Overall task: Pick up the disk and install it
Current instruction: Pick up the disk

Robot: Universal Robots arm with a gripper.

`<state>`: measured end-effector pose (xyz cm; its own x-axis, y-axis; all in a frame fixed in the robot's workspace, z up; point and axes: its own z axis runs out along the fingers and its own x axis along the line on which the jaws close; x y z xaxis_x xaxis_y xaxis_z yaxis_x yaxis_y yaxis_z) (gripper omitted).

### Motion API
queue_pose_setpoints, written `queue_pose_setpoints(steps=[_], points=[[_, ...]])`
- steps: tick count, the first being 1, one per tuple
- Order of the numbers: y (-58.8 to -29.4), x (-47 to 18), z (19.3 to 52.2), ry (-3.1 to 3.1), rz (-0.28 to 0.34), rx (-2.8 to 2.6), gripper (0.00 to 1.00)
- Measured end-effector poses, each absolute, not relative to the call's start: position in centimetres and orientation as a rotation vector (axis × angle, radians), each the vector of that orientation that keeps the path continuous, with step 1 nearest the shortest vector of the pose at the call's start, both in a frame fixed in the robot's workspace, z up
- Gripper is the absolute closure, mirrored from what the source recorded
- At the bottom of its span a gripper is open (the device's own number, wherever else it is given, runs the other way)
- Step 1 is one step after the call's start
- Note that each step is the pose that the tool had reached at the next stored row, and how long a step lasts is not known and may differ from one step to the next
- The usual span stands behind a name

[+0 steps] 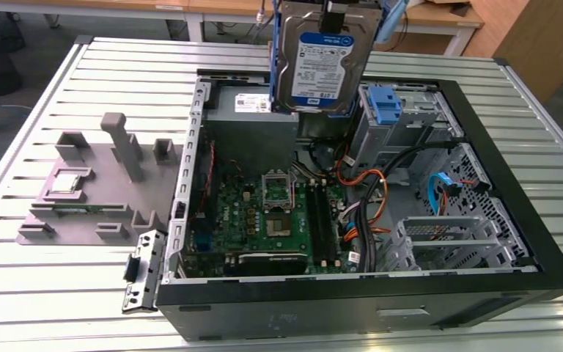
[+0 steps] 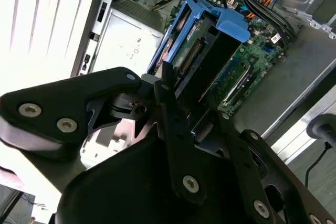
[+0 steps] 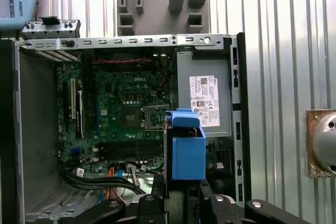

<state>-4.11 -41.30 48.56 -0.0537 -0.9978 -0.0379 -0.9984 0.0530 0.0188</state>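
The disk hangs upright in the air over the back of the open computer case, its white-and-blue label facing the exterior camera and blue rails along its sides. My gripper is shut on the disk's upper end at the top of the exterior view. In the second wrist view the black fingers clamp the disk in its blue carrier, with the motherboard beyond it. In the first wrist view the disk shows edge-on as a blue block between the fingers, above the case's interior.
Inside the case lie the green motherboard, a grey power supply, orange and black cables and a metal drive cage with a blue carrier. A grey fixture sits on the slatted metal table at the exterior view's left.
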Motion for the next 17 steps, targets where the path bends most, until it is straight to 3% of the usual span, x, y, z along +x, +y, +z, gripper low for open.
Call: queue_pose_setpoints(steps=[17], points=[[-43.3,-4.1,48.5,2.269,0.062,-2.151,0.65]])
